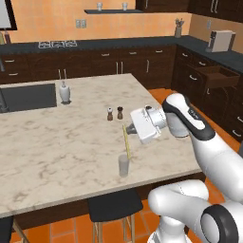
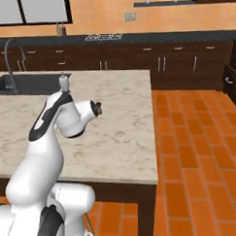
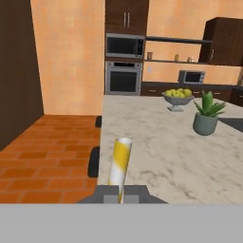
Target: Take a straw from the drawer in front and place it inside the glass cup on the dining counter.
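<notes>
The arm reaches out over the marble tabletop (image 1: 57, 142) with its tool (image 1: 127, 129) closed on the straw (image 1: 126, 142), pinching it near the upper end. The straw hangs almost upright, a little tilted, and its lower end comes down to the rim of the glass cup (image 1: 124, 166); whether the tip is already inside the cup I cannot tell. The cup stands near the front edge of the tabletop, well apart from the two small shakers (image 1: 115, 113) farther back. From the hand view the straw (image 3: 119, 167) rises yellow and white from between the fingertips (image 3: 110, 193). Off to the right, a drawer (image 1: 218, 76) stands pulled open in the dark cabinets. A white bottle (image 1: 65, 91) sits beside the sink (image 1: 28, 97).
</notes>
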### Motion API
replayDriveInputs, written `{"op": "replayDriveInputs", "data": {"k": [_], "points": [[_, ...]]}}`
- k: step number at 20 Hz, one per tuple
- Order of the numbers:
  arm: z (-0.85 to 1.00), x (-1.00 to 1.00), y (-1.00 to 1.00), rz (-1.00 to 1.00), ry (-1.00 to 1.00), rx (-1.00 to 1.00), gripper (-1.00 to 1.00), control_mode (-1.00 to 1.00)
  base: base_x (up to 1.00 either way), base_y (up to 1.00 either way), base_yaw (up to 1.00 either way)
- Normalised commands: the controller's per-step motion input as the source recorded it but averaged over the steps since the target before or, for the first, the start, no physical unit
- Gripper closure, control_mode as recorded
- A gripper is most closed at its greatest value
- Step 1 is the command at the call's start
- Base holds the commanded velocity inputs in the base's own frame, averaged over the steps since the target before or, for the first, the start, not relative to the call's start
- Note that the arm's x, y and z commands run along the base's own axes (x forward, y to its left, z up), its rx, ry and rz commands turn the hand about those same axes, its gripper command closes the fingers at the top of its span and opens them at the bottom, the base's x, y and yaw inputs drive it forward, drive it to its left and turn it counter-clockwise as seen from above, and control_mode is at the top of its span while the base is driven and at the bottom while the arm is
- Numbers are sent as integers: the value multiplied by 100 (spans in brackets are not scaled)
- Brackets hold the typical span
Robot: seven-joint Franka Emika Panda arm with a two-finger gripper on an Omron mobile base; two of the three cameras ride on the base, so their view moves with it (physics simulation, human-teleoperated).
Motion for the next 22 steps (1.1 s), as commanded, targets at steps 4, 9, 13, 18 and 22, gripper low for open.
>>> {"op": "replayDriveInputs", "data": {"k": [4,9,13,18,22], "points": [[-15,1,0,0,0,0,100,-100,0,0,0],[-15,15,0,0,0,0,100,-100,0,0,0],[-9,32,0,0,-2,0,100,-100,0,0,0],[-15,29,0,0,-1,0,100,-100,0,0,0],[-19,14,0,0,-2,0,100,-100,0,0,0]]}}
